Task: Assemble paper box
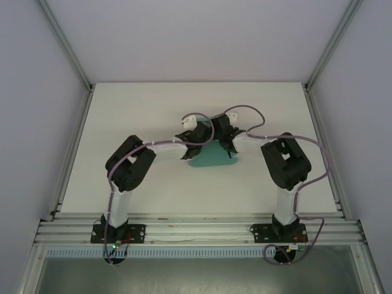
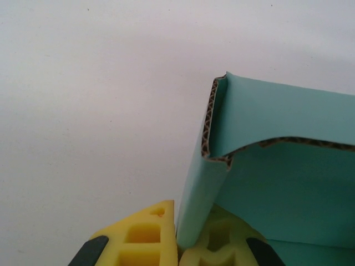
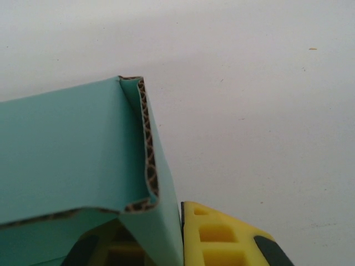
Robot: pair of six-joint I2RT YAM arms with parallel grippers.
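Teal paper box [image 2: 288, 183] — left fingers [image 2: 145, 239] and right fingers [image 3: 217, 239] each clenched on an end wall

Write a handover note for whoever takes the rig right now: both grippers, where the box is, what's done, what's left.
The left gripper is shut on the paper box, pinching one upright side wall.
The right gripper is shut on the opposite upright side wall.
The box sits in the middle of the table, between the two grippers.
Done: both pinched walls are folded up from the base.
Left: the remaining flaps and closing the box. These views don't show how far along those are, so check before moving.
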